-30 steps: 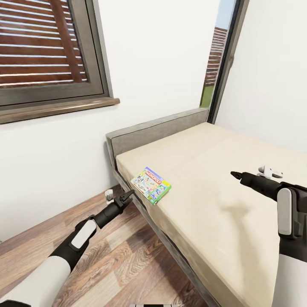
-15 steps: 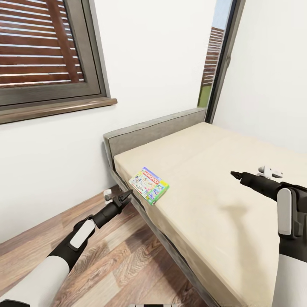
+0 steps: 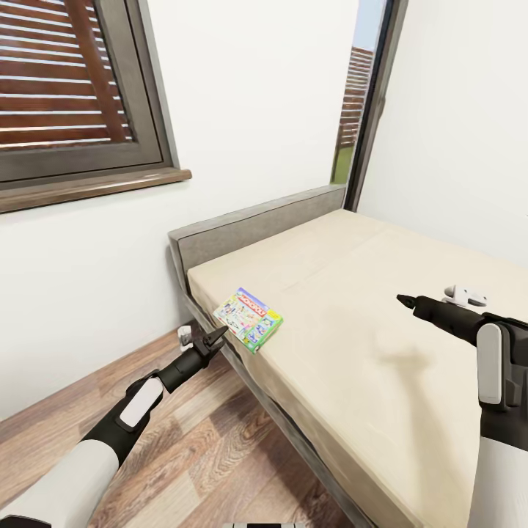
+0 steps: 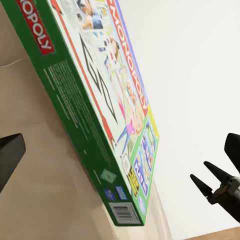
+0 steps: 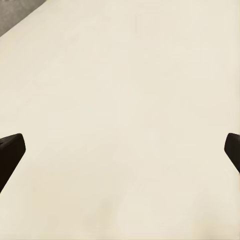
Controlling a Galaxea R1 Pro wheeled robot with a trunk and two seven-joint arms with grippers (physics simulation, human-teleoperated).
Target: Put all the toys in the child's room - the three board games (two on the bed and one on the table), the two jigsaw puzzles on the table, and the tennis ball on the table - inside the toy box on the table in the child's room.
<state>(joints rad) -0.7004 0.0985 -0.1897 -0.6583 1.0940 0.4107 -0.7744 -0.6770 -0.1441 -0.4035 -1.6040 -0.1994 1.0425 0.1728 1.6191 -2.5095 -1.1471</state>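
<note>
Monopoly board game (image 3: 248, 319) lies flat on the bed (image 3: 381, 345), near its headboard-side corner. Left gripper (image 3: 218, 337), fingers spread and empty, hovers just beside it; right gripper (image 3: 405, 300), also spread, hangs over bare mattress.

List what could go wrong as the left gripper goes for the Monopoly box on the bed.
1. The Monopoly box lies flat at the mattress edge of the bed; a push from the open left gripper could slide it instead of gripping it, or tip it onto the floor.
2. The left gripper sits low, beside the bed frame, so a straight reach may hit the frame.
3. The box is wide and flat; fingers may only catch a corner and lose it.
</note>
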